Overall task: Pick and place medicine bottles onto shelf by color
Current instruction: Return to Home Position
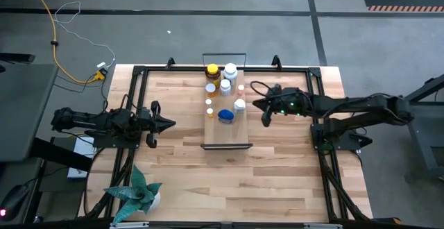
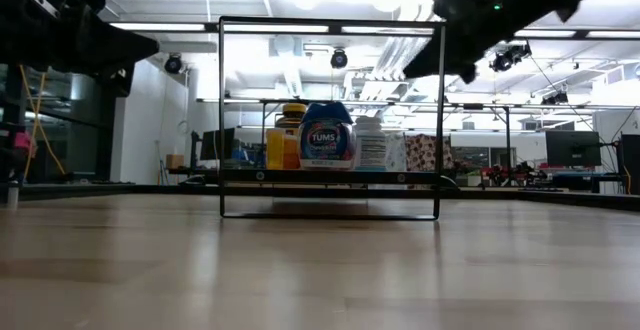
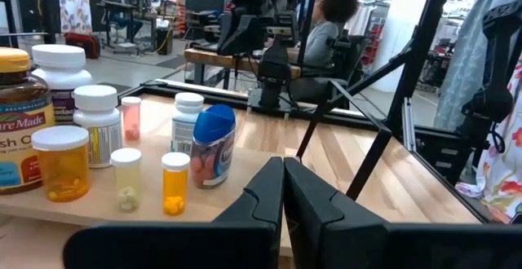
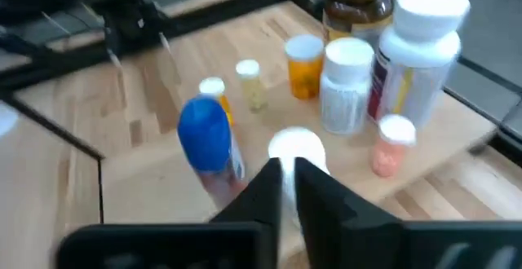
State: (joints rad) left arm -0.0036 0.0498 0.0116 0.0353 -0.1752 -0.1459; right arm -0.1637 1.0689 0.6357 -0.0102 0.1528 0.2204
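The shelf, a narrow light-wood board in a thin black frame, stands mid-table. Several medicine bottles stand upright on it. They include an amber one with a yellow cap, a large white one, a blue-capped one, a white one and small orange ones. My right gripper hangs shut and empty just off the shelf's right side, above bottle height. Its tips point at the white cap. My left gripper is shut, left of the shelf.
A potted plant stands at the table's near left corner. Black frame rails run along the table's left, right and far edges. A seated person shows beyond the table in the left wrist view. Bare wood lies near the front edge.
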